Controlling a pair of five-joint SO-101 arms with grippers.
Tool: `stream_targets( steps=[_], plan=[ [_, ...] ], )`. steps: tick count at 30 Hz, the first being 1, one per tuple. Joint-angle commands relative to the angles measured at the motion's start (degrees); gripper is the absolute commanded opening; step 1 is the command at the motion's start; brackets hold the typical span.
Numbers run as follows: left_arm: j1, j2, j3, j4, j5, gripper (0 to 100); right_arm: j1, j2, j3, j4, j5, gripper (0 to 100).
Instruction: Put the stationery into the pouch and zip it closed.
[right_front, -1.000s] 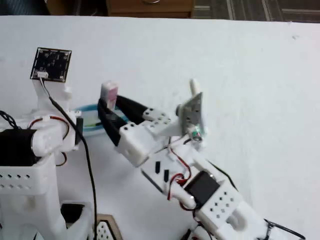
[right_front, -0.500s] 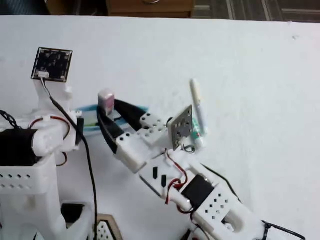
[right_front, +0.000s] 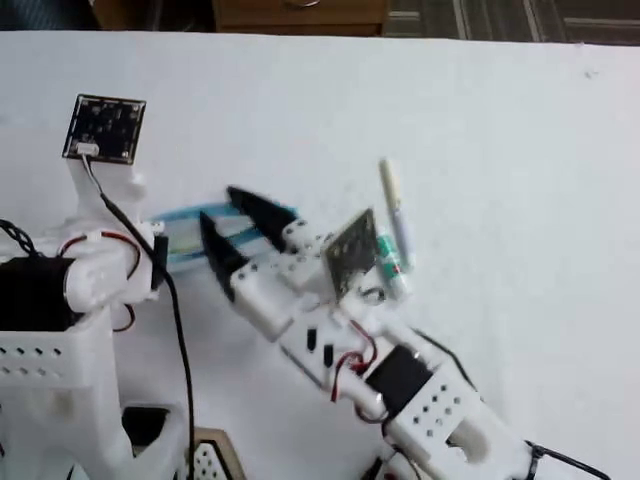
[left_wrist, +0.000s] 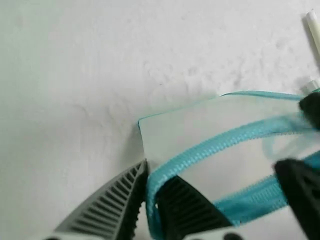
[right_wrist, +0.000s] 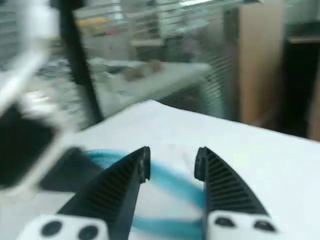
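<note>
The clear pouch (right_front: 185, 240) with a teal zipper lies at the table's left. My left gripper (right_front: 160, 258) is shut on its end; in the left wrist view the grey and black fingers (left_wrist: 152, 177) pinch the pouch (left_wrist: 200, 130) at its zipper corner. My right gripper (right_front: 218, 207) hangs open just over the pouch mouth, its black fingers (left_wrist: 300, 180) straddling the zipper. In its own wrist view the right gripper (right_wrist: 171, 164) holds nothing, and the teal zipper (right_wrist: 170, 182) runs behind it. A white and blue pen (right_front: 393, 210) lies on the table to the right of the pouch.
The white table (right_front: 500, 130) stretches open to the back and right. The left arm's camera board (right_front: 104, 128) stands above the pouch's left end. The right arm's body (right_front: 400, 380) crosses the front middle. A wooden cabinet (right_front: 300, 12) sits beyond the far edge.
The right gripper held a pink and white eraser above the pouch. It has dropped lower and toward the pouch mouth, and now stands open with the eraser gone from sight.
</note>
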Motion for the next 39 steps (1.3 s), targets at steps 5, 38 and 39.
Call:
stream_targets(
  steps=[5,38,39],
  plan=[
    [-0.6,0.2,-1.8,-0.3,0.1,2,23.3,5.0,-30.3,34.0,2.9,17.6],
    [-0.7,0.2,-1.7,-0.3,0.1,2,33.5,80.3,-53.3,60.2,25.1,31.2],
    [-0.7,0.2,-1.7,-0.3,0.1,2,33.5,81.1,-53.3,59.9,25.1,31.2]
  ],
)
